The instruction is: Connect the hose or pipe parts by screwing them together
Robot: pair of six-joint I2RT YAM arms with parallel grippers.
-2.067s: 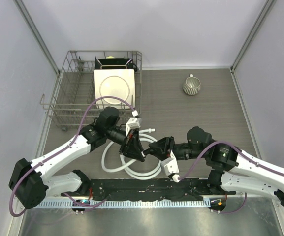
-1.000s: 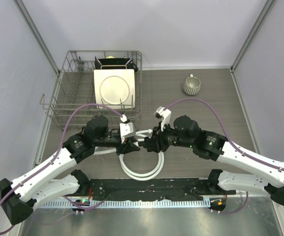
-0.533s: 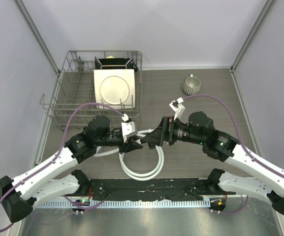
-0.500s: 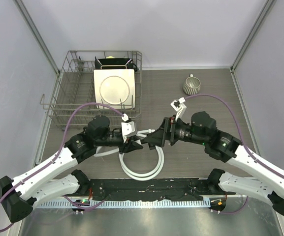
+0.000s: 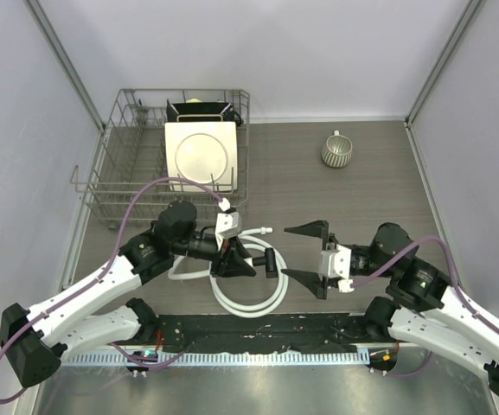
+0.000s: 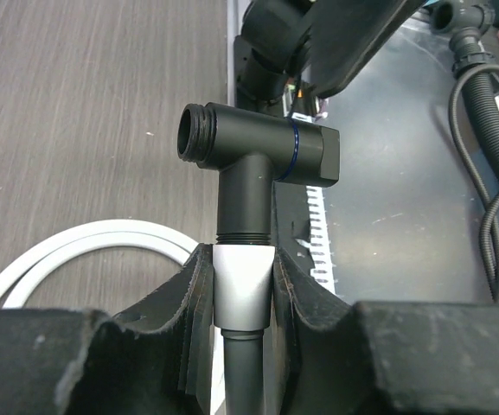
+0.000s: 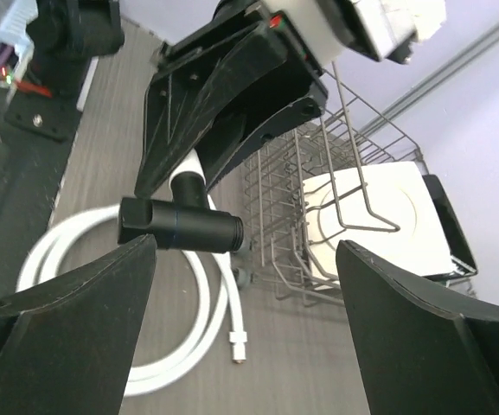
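Note:
My left gripper (image 5: 239, 258) is shut on the white end connector (image 6: 243, 294) of the hose. The black T-shaped fitting (image 6: 258, 147) stands on that connector, with a band of thread showing at the joint. In the top view the fitting (image 5: 271, 259) sticks out to the right of the left jaws. The white hose (image 5: 251, 299) lies coiled on the table under them, and its free end connector (image 5: 266, 231) points right. My right gripper (image 5: 306, 253) is open, a short way right of the fitting and touching nothing. In the right wrist view the fitting (image 7: 180, 223) hangs ahead of the spread fingers (image 7: 59, 328).
A wire dish rack (image 5: 119, 173) with a white plate (image 5: 201, 156) stands at the back left, close behind the left arm. A ribbed mug (image 5: 336, 151) sits at the back right. A black mounting strip (image 5: 258, 333) runs along the near edge.
The right gripper has opened, let go of the black fitting and drawn back to the right and nearer. The left gripper keeps its hold on the connector, shifted slightly.

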